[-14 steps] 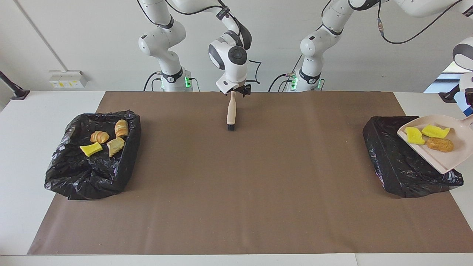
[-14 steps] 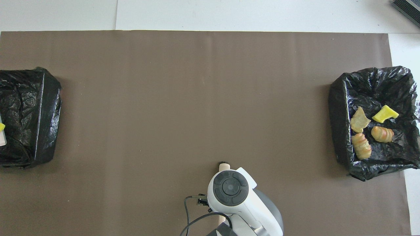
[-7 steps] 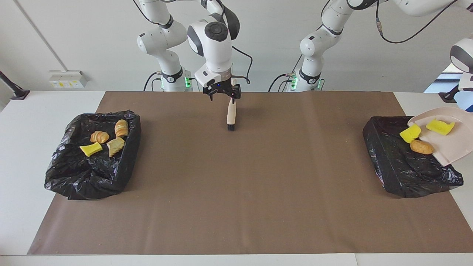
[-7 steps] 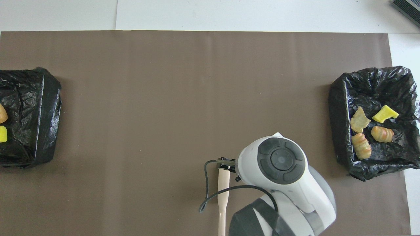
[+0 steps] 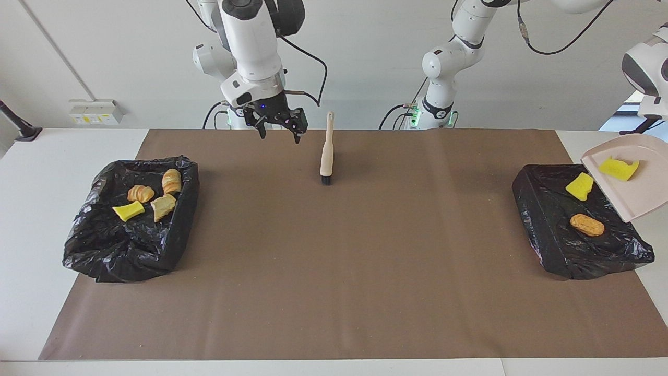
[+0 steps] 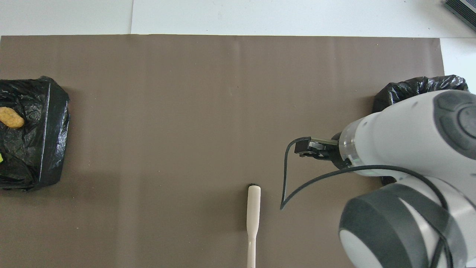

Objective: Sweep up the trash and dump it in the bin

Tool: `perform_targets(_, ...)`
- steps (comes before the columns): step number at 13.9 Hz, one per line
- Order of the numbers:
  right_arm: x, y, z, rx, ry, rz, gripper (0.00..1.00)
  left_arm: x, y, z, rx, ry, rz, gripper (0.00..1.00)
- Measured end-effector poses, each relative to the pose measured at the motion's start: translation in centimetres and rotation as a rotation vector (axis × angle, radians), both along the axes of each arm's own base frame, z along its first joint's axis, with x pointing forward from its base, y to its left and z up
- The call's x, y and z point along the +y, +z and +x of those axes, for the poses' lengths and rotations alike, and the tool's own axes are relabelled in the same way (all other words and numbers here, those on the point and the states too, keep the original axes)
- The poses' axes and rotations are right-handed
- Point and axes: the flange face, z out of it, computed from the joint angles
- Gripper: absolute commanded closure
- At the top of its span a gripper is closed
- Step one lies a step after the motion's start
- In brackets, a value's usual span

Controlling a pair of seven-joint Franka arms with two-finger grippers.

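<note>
Two black bag-lined bins sit on the brown mat, one at each end of the bench. The bin at the right arm's end (image 5: 130, 219) holds four pieces of trash: a yellow sponge chunk (image 5: 128, 210) and three tan croissant-like lumps (image 5: 156, 193) clustered beside it. The bin at the left arm's end (image 5: 576, 224) holds a brown bread lump (image 5: 587, 224) lying on its liner, and a yellow sponge piece (image 5: 580, 186) shows at the lip of the pale pink dustpan (image 5: 634, 190), whether touching the liner or in mid-air cannot be told. The dustpan is tilted steeply over that bin's outer edge, and a second yellow sponge piece (image 5: 618, 168) rests on its inner face. The left gripper is out of sight past the edge of the facing view, closed on the dustpan's handle, with the dustpan hanging below the left arm's wrist. The right gripper (image 5: 278, 128) hovers with its fingers spread wide and nothing between them, over the middle depth of the mat, between the brush and the right arm's bin. The brush (image 5: 326, 151) lies alone near the mat's edge nearest the robots at the middle of the bench, flat on the mat with its handle toward the robots, apart from the right gripper.
</note>
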Motion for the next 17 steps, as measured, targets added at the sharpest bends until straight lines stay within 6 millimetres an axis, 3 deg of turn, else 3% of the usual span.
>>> perform_targets(4, -5.4, 4.0, 1.2, -0.025, 0.021, 0.001, 0.00, -2.1, 0.7, 0.8, 0.015, -0.015, 0.118, 1.00)
perform_targets(8, -11.3, 7.8, 1.1, -0.028, 0.031, 0.000, 0.00, -6.4, 1.2, 1.4, 0.015, 0.021, 0.190, 1.00)
perform_targets(13, -18.8, 9.8, 0.1, -0.037, -0.010, 0.013, 0.00, -9.8, 1.4, 1.6, 0.018, 0.039, 0.225, 1.00)
perform_targets(15, -19.7, 9.7, -0.4, -0.011, 0.016, 0.016, 0.00, -11.3, 1.9, 1.6, -0.001, 0.054, 0.258, 1.00)
perform_targets(17, -19.2, 9.4, -0.4, -0.009, 0.093, 0.017, 0.00, -12.4, 2.3, 1.5, -0.019, 0.062, 0.269, 1.00)
